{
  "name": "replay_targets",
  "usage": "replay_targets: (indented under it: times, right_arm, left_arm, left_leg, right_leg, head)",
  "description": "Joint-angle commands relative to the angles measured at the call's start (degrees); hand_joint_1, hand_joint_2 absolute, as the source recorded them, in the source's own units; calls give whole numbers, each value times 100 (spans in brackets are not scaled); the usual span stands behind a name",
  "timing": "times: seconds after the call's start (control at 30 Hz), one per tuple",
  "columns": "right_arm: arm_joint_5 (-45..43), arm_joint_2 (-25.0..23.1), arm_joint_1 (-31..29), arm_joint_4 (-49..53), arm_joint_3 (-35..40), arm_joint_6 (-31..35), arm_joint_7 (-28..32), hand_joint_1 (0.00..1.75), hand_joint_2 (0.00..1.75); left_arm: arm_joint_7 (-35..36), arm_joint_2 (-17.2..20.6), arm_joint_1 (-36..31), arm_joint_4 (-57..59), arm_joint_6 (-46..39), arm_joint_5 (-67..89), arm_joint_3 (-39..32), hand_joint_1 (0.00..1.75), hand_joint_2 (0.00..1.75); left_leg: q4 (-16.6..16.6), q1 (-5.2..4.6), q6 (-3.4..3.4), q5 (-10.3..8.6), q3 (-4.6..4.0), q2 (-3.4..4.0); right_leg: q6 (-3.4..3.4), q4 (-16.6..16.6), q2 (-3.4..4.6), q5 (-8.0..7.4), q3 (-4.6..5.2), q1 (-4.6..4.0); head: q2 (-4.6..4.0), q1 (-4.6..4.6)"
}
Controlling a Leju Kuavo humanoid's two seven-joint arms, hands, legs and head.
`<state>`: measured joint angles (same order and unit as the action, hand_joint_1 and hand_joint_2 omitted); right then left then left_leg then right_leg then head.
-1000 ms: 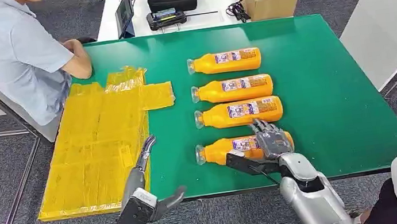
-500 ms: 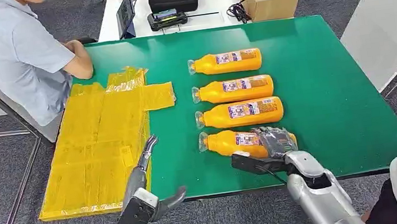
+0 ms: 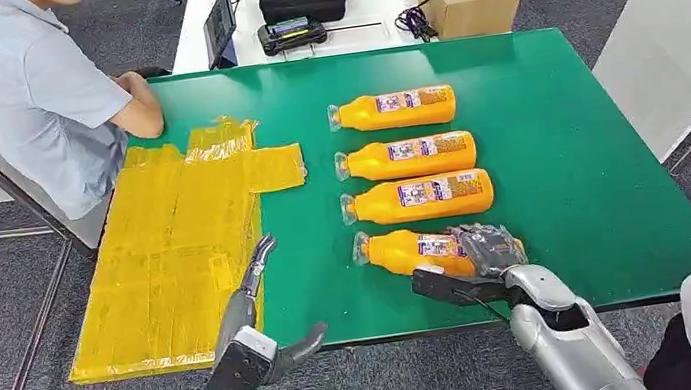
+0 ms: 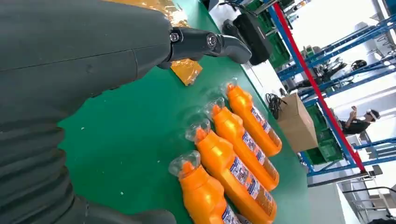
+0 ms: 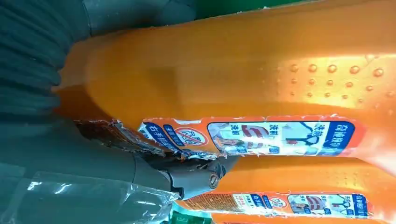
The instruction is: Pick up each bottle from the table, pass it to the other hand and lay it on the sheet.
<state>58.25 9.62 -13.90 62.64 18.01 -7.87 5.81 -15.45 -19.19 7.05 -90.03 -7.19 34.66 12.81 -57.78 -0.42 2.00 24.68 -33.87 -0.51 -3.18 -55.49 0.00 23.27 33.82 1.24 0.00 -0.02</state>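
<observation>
Four orange bottles lay in a row on the green table point(image 3: 574, 124), caps toward the yellow sheet point(image 3: 177, 247). My right hand point(image 3: 486, 255) gripped the nearest bottle point(image 3: 409, 250), fingers curled over its labelled end; it seemed tilted, though I could not tell whether it had left the table. My left hand point(image 3: 254, 308) hung at the near edge beside the sheet, fingers apart, holding nothing. Beyond lay the second bottle point(image 3: 418, 198), third bottle point(image 3: 405, 157) and farthest bottle point(image 3: 393, 109). A person point(image 3: 36, 95) sat at the far corner.
</observation>
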Motion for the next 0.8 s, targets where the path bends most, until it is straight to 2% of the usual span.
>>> replay_targets:
  times: [0.03, 0.1, 0.23, 0.4, 0.5, 0.8]
  right_arm:
    - [-406, 167, 431, -505, -26, -221, 32, 175, 175]
    - [-626, 220, 482, -542, -106, -253, 180, 175, 175]
    - [-1680, 199, 629, -414, -515, -396, 796, 175, 175]
    - [-2793, -129, 588, 234, -639, -545, 1063, 175, 175]
    - [-2868, -210, 528, 426, -580, -438, 1088, 175, 175]
    - [-3336, -127, 302, 513, -530, -523, 1247, 175, 175]
  left_arm:
    - [-1, 1, -231, 439, 67, -67, 169, 0, 175]
    - [-21, -3, -257, 484, 95, -117, 178, 0, 175]
    - [-172, -81, -317, 598, 188, -793, 48, 0, 175]
    - [-103, -81, -348, 742, -22, -1743, -170, 0, 175]
    - [-74, -81, -327, 809, -69, -1908, -210, 0, 175]
    - [-103, -81, -418, 1084, -105, -2497, -216, 0, 175]
  left_leg:
    - [7, 4, -5, -1, 10, -18]
    - [10, 8, -8, -2, 14, -29]
    - [12, 11, -9, -3, 24, -45]
    - [7, 8, -13, 12, 37, -14]
    - [9, 8, -16, 16, 41, 7]
    - [4, 15, -15, 13, 28, 24]
  right_leg:
    - [5, 8, -20, 4, -18, -4]
    - [9, 15, -32, 5, -27, -9]
    - [7, 20, -48, 12, -41, -12]
    - [5, 16, -18, 9, -41, -9]
    - [6, 13, 3, 5, -97, -10]
    - [19, 8, 14, -6, -80, -16]
  head:
    - [0, 0]
    - [0, 0]
    - [0, 0]
    - [0, 4]
    - [0, 2]
    - [0, 2]
